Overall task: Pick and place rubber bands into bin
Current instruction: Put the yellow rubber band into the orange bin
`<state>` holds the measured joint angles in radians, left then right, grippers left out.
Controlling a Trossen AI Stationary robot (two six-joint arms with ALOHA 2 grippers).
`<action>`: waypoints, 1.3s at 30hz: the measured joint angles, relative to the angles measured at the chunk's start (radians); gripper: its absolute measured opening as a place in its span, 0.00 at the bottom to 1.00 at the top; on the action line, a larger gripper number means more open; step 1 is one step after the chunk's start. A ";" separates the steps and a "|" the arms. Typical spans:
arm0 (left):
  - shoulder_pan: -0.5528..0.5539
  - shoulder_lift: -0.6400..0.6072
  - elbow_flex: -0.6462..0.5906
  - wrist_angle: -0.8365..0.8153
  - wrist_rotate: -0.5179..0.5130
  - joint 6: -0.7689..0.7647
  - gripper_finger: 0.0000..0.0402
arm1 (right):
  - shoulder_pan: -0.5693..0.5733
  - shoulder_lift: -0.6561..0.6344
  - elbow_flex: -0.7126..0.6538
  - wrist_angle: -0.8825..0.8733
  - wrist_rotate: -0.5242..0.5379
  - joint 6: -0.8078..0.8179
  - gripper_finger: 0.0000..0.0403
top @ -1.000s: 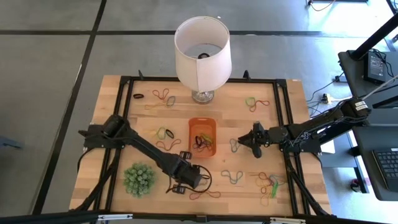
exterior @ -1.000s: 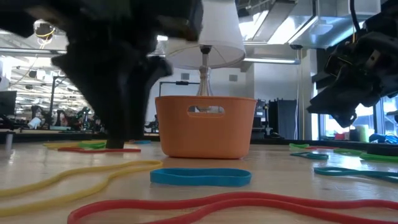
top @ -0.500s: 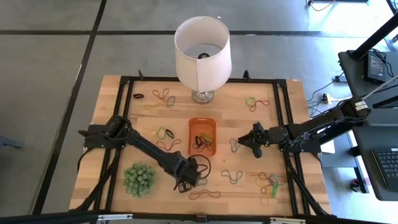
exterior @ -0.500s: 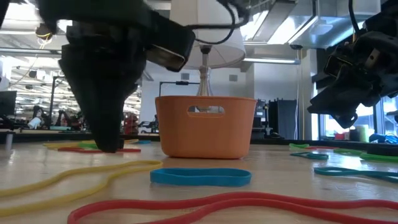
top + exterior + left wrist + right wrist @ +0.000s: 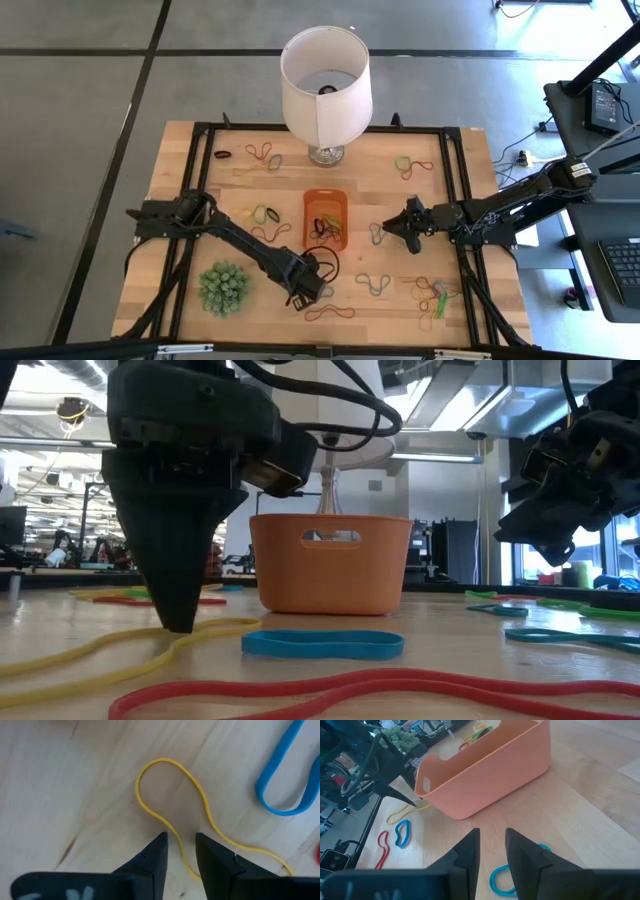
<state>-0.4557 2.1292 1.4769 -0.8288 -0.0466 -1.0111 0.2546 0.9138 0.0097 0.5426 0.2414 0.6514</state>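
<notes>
Rubber bands in several colours lie scattered over the wooden table (image 5: 250,175), and a few lie inside the orange bin (image 5: 325,220) at the middle. My left gripper (image 5: 178,851) points straight down near the front, its tips at table height (image 5: 180,622). It is open, with one strand of a thin yellow band (image 5: 137,790) running between its fingers. I cannot tell whether the fingers touch that strand. My right gripper (image 5: 492,847) is open with nothing between its fingers, and hovers just right of the bin (image 5: 485,770).
A white lamp (image 5: 322,85) stands at the far middle. A spiky green ball plant (image 5: 223,288) sits left of my left gripper. A blue band (image 5: 261,787) and a red band (image 5: 350,690) lie close by. A black frame runs around the table.
My left gripper has sunk to the table top over the yellow band and has rolled about its own upright line. The bands and the bin lie as before.
</notes>
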 joint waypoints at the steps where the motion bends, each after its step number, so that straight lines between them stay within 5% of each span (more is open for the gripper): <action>1: 0.000 0.001 0.000 -0.001 0.004 0.000 0.21 | 0.000 0.000 0.000 0.000 0.000 0.000 0.24; 5: -0.002 -0.001 -0.003 -0.009 -0.002 0.001 0.05 | 0.000 0.000 0.000 0.000 0.000 0.000 0.24; 9: -0.002 -0.001 -0.003 -0.009 0.002 0.019 0.01 | 0.000 0.000 0.000 0.000 0.000 -0.001 0.24; 39: -0.030 -0.341 -0.008 -0.043 -0.118 0.093 0.00 | 0.000 0.000 0.000 -0.001 0.001 -0.001 0.24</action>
<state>-0.4858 1.7887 1.4693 -0.8719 -0.1650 -0.9178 0.2550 0.9142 0.0097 0.5419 0.2420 0.6506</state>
